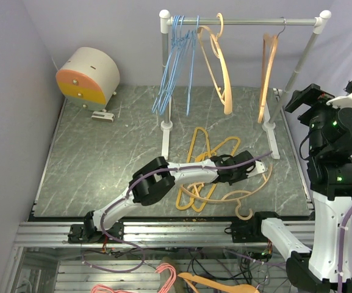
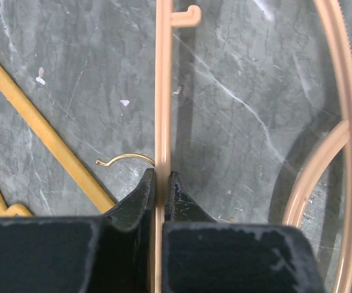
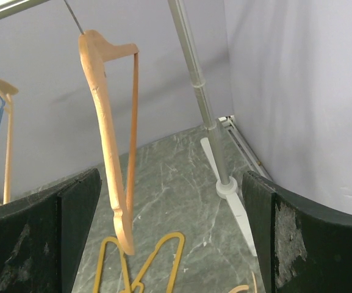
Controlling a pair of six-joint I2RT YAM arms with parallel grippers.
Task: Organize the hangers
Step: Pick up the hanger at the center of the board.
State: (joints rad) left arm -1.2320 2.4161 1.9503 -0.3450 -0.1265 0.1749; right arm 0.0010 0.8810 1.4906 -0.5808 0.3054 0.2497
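Observation:
Several light-blue wire hangers (image 1: 176, 61) and two tan hangers (image 1: 219, 67) (image 1: 267, 73) hang on the white rack's rail (image 1: 255, 22). Yellow-orange hangers (image 1: 203, 146) and a tan hanger (image 1: 256, 183) lie tangled on the table. My left gripper (image 1: 255, 166) is low over this pile. In the left wrist view it (image 2: 161, 177) is shut on the tan hanger's straight bar (image 2: 161, 91), with a yellow hanger (image 2: 41, 131) beside it. My right gripper (image 1: 307, 97) is raised at the right, open and empty (image 3: 171, 177), facing the right-hand hanging tan hanger (image 3: 105, 134).
The rack's right post (image 3: 203, 104) and foot (image 1: 272, 143) stand close to the pile. A round white and orange box (image 1: 89, 76) sits at the back left. Pink and orange hangers (image 1: 163, 282) lie below the table's front edge. Walls close in left and right.

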